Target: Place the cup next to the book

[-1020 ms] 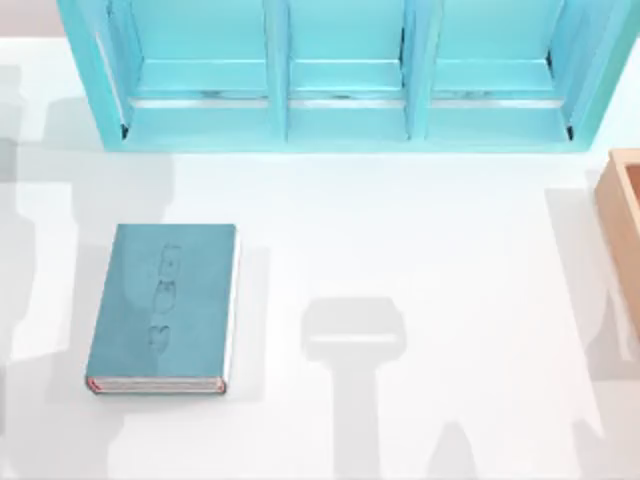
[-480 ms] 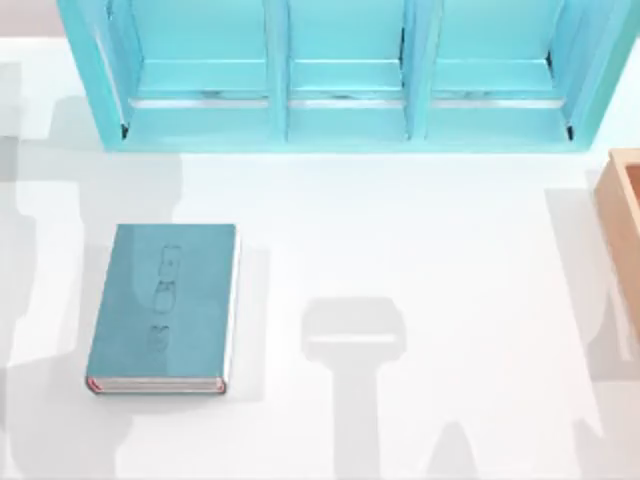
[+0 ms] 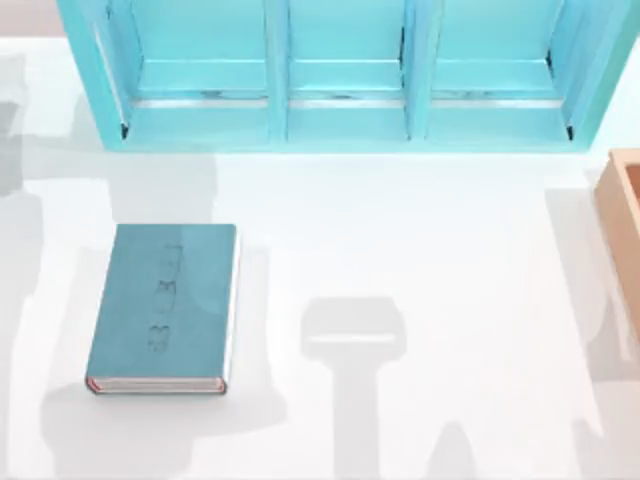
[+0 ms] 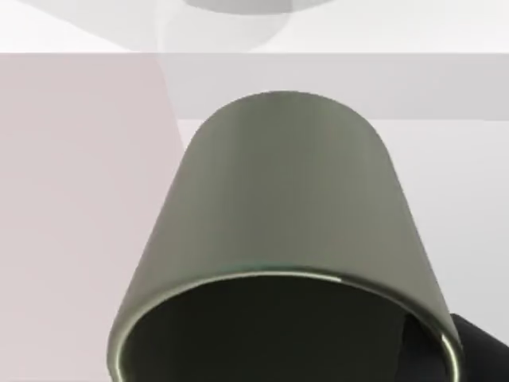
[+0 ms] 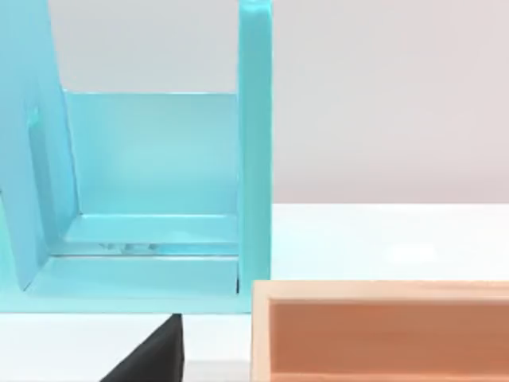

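Shadow's crept over the book (image 3: 163,308), so left arm's bringing the cup (image 4: 282,231) closer; fingers' state? can't tell.

Turquoise shelf unit (image 3: 345,75) along the white table's (image 3: 450,230) far edge; orange-tan box (image 3: 622,225) at right.

A matte black pincer finger (image 4: 477,354) with a rounded edge shows close up.
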